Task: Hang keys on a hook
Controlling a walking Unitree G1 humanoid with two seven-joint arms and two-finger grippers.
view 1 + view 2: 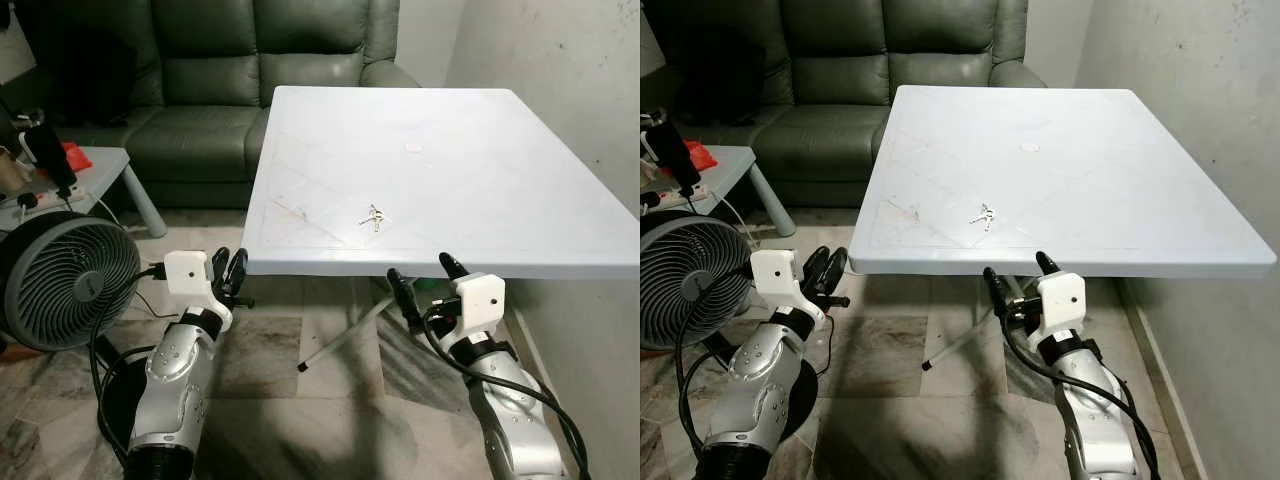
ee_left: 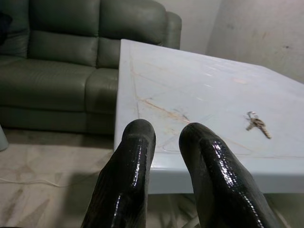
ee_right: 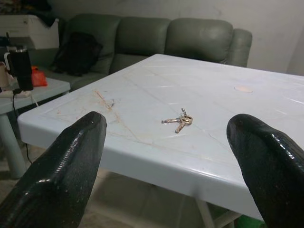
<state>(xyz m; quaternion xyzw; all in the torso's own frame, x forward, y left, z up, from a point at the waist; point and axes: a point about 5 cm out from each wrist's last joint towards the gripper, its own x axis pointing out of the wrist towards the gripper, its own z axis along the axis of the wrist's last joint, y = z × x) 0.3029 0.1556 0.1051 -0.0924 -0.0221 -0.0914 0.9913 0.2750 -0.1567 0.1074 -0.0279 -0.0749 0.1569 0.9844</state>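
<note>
Both black-fingered grippers wait low in the frame, the right gripper (image 1: 428, 281) spread wide and the left gripper (image 1: 228, 272) nearly closed, while the small, light metal keys (image 1: 374, 216) lie flat mid-frame on the white plastic table (image 1: 480, 160), probably slippery, so pinch their ring.

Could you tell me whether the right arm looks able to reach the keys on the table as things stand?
Probably yes: the right end effector, fingers wide open, sits raised just short of the white table's near edge, facing the keys, with bare tabletop between.
</note>
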